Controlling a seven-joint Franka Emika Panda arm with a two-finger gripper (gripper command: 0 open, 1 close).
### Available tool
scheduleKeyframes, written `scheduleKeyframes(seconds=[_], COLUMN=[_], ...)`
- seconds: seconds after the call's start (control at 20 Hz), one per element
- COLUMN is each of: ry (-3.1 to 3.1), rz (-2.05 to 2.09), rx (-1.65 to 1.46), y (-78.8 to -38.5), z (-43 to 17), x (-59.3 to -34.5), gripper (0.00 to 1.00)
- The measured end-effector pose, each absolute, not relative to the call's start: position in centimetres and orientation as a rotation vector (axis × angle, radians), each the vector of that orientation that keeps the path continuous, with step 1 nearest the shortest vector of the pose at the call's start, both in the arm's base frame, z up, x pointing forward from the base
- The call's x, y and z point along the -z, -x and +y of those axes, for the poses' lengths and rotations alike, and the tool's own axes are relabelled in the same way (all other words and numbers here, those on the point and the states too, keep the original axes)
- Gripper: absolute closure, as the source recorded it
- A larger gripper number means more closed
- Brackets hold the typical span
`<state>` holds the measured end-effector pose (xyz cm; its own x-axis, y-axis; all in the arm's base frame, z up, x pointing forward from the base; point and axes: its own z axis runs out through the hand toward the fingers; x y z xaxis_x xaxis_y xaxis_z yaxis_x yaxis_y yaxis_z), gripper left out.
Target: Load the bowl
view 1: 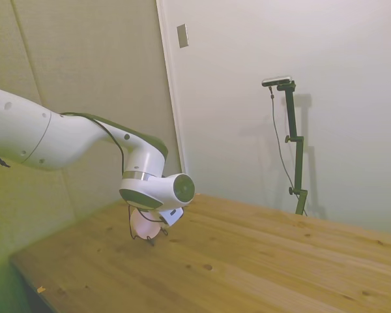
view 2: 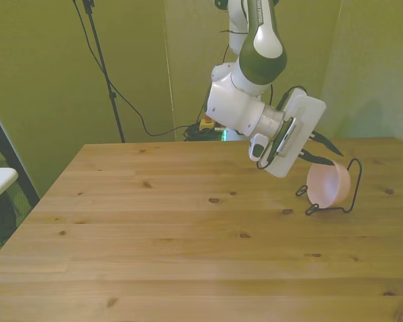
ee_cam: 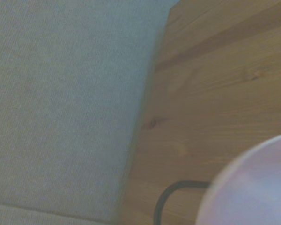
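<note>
The front view shows the bowl [view 2: 329,185] leaning in its wire rack [view 2: 351,191].

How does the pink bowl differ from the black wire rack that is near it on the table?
The bowl is pale pink with a solid, smooth wall; the wire rack is thin black wire, open all through. The bowl is tilted on its side; the rack stands upright with feet on the table. Both are by the front view's right edge.

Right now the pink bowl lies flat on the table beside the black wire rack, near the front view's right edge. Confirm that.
Not quite. The front view shows the pink bowl tipped on its side in the black wire rack, not flat on the table beside it. It is near the front view's right edge, as you said.
</note>
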<state>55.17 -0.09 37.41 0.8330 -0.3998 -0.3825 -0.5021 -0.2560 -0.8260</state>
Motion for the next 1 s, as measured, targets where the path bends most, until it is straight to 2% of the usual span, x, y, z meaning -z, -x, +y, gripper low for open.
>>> scheduleKeyframes(seconds=[0.2,0.35,0.8,1.0], ry=[1.881,1.878,2.053,2.146], rz=[0.661,0.645,0.753,0.861], rx=[-0.102,-0.073,0.050,0.101], y=[-55.0,-54.3,-49.8,-46.4], z=[0.1,-0.2,-5.2,-6.0], x=[-38.2,-39.9,-46.0,-47.4], gripper=[0.00,0.00,0.00,0.00])
